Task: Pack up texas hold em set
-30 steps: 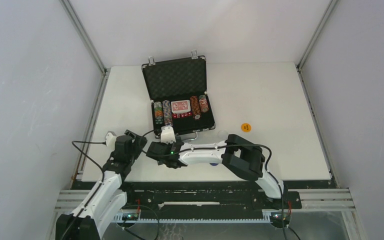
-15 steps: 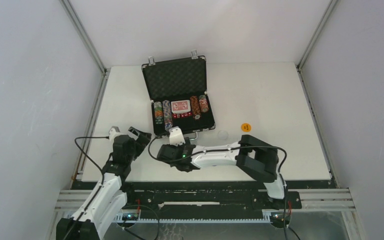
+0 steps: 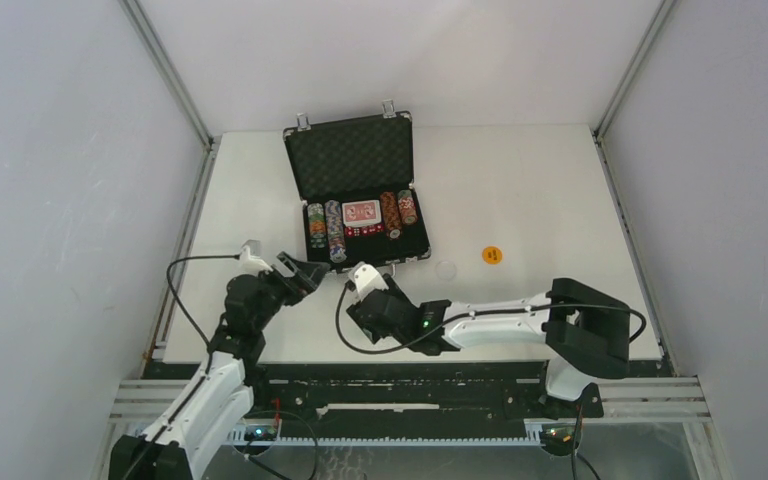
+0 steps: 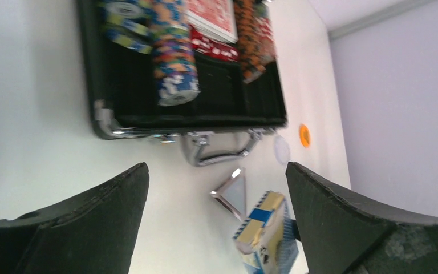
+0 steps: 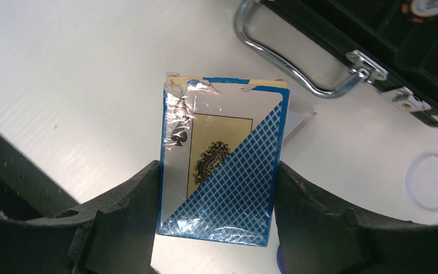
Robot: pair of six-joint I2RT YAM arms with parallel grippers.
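The right arm has pulled back toward the right. The left gripper (image 4: 217,171) has swung closer to the black case (image 3: 350,158). The right gripper (image 5: 217,174) squeezes the blue card deck (image 5: 228,194) between its two fingers, near the case's silver handle (image 5: 296,63). The left gripper is spread wide with nothing in it. The case lies open with chips (image 3: 332,228) inside.
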